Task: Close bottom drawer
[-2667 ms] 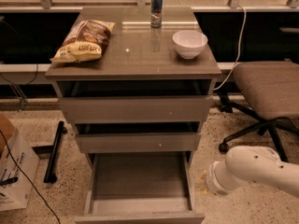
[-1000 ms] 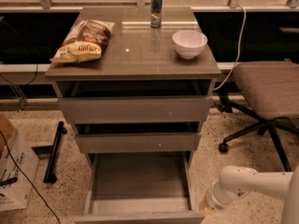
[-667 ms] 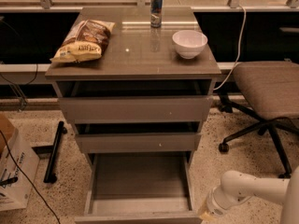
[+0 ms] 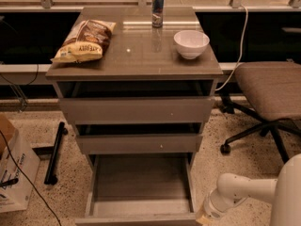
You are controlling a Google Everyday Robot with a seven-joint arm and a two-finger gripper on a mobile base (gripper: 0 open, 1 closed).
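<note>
The bottom drawer (image 4: 138, 182) of the grey-brown cabinet is pulled far out toward me. Its long bare tray is open to view and its narrow front panel (image 4: 136, 219) lies at the bottom edge of the camera view. My white arm (image 4: 244, 192) reaches in from the lower right. The gripper (image 4: 203, 219) sits low by the drawer's front right corner and is largely in view just above the bottom edge. The middle drawer (image 4: 138, 142) and the top drawer (image 4: 136, 109) stand slightly out.
On the cabinet top (image 4: 136, 60) lie a chip bag (image 4: 84, 40), a can (image 4: 157, 4) and a white bowl (image 4: 191, 43). An office chair (image 4: 265, 98) stands to the right. A cardboard box (image 4: 14, 168), a cable and a black bar (image 4: 54, 152) are on the floor at the left.
My arm has dropped lower and swung left, bringing the gripper down beside the bottom drawer's front right corner. The drawer has not visibly moved.
</note>
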